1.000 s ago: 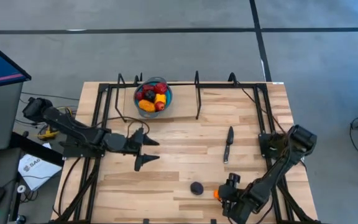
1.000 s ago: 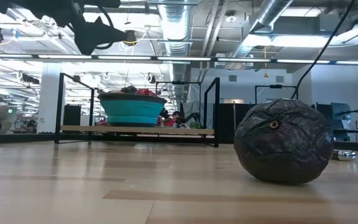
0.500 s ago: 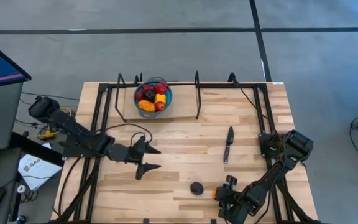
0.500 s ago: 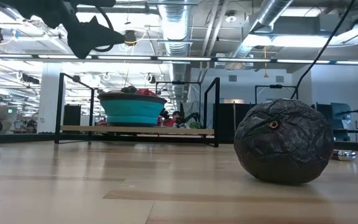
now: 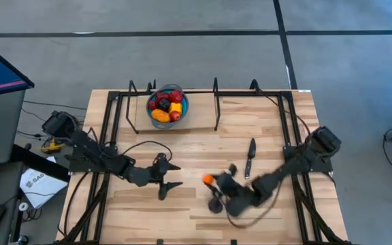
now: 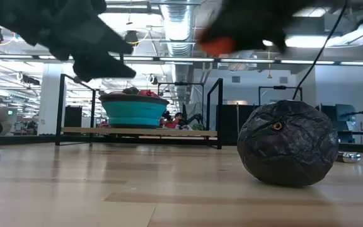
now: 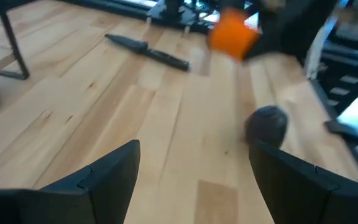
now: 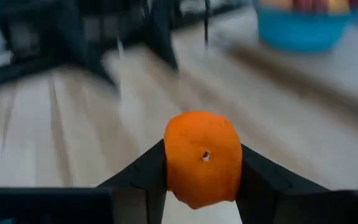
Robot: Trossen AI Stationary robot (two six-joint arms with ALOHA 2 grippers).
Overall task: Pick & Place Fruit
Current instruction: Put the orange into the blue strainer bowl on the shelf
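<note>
High view: the right gripper (image 5: pixel 211 180) holds an orange fruit (image 5: pixel 208 179) above the bench (image 5: pixel 278 122), just over a dark purple fruit (image 5: pixel 214 205); the left gripper (image 5: pixel 172 175) hangs wide left of them. Far off, the blue bowl (image 5: pixel 167 106) holds more fruit. Right wrist view: fingers (image 8: pixel 138 174) clamp the orange fruit (image 8: pixel 204 158).

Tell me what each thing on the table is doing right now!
Right tool: shut on the orange fruit, up off the table.
Orange fruit: held in the air.
Left tool: open, empty.
Dark purple fruit: resting on the table.
Blue bowl: upright, full of fruit.
Knife: lying flat.
</note>
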